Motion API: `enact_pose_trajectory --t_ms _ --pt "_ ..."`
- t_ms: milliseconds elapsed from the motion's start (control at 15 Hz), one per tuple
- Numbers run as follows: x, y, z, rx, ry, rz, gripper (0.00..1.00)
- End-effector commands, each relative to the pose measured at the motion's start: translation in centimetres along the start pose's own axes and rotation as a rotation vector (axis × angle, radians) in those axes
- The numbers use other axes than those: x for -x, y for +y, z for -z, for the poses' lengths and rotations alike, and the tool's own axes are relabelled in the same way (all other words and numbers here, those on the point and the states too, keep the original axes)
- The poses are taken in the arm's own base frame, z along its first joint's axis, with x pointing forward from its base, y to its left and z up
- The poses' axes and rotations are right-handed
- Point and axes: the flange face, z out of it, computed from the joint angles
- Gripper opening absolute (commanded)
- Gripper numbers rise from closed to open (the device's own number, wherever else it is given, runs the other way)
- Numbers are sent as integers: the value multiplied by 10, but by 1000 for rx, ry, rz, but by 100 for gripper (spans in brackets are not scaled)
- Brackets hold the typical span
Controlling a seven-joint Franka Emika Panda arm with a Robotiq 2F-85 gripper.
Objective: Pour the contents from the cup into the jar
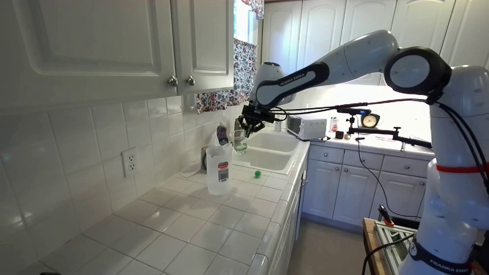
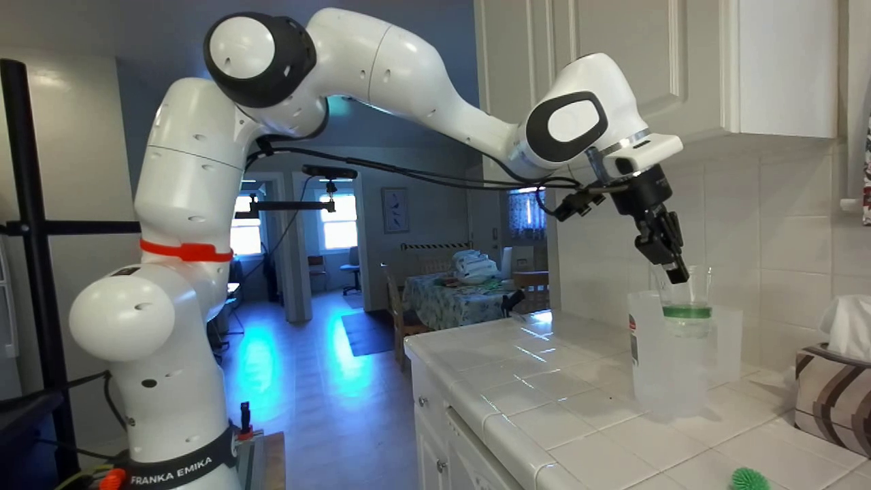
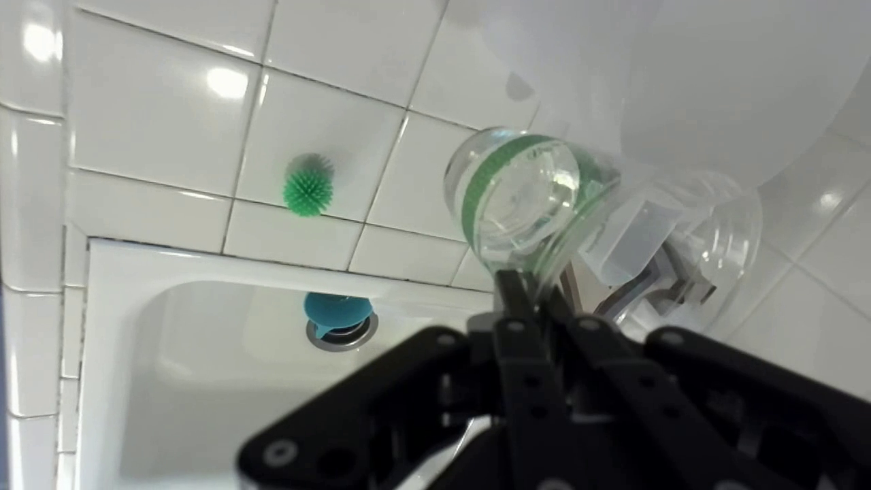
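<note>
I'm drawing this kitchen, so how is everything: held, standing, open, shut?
Clear round green-banded cup: held up, nearly upright.
Whitish translucent red-labelled jar: standing upright, open-topped.
Black jointed gripper: shut on the cup.
Spiky green ball: resting on white tiled counter.
White boxy microwave: looks shut.
Brown striped tissue box: tissue poking out.

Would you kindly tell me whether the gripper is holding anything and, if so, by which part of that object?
Yes, the gripper holds the clear cup by one side of its wall, near the rim.
</note>
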Motion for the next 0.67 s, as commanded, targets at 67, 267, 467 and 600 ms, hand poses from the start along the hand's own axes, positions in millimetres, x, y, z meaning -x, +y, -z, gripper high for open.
enact_pose_trajectory --t_ms 67,267,467,600 --pt "-5 1 0 11 9 -2 2" --pt "-12 0 2 30 63 -2 2" --pt "-13 -8 1 51 123 37 2" --pt "-9 -14 1 65 157 65 2"
